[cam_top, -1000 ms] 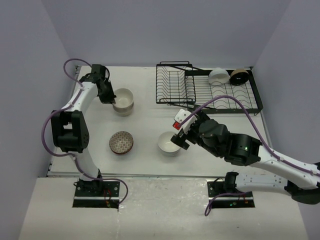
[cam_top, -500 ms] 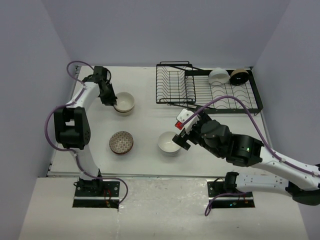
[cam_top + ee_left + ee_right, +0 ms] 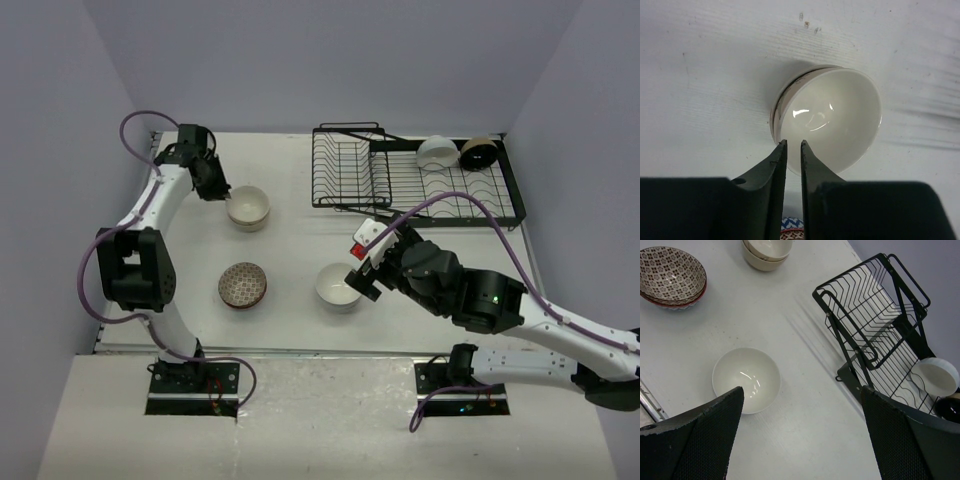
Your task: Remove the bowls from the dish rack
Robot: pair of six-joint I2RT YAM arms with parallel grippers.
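Two nested cream bowls (image 3: 248, 208) sit on the table at the far left, also in the left wrist view as cream bowls (image 3: 832, 117). My left gripper (image 3: 222, 193) (image 3: 791, 144) hovers at their left rim, jaws a narrow gap apart with nothing between them. A reddish-brown patterned bowl (image 3: 243, 285) (image 3: 671, 274) lies nearer. A white bowl (image 3: 339, 287) (image 3: 746, 380) rests mid-table, under my wide-open right gripper (image 3: 362, 268) (image 3: 801, 388). The black dish rack (image 3: 350, 170) (image 3: 875, 325) holds a white bowl (image 3: 437, 152) (image 3: 935, 376) and a dark-inside bowl (image 3: 478, 153) at its far right.
The rack's slotted basket (image 3: 345, 165) and most of its flat section (image 3: 450, 195) hold nothing. Purple cables loop from both arms, one arching over the rack's near edge (image 3: 450, 200). The table's near edge (image 3: 300, 350) runs just past the bowls.
The left gripper set the cream bowl it held into the other cream bowl, parted its jaws slightly and drew back to the left. The right arm barely moved.
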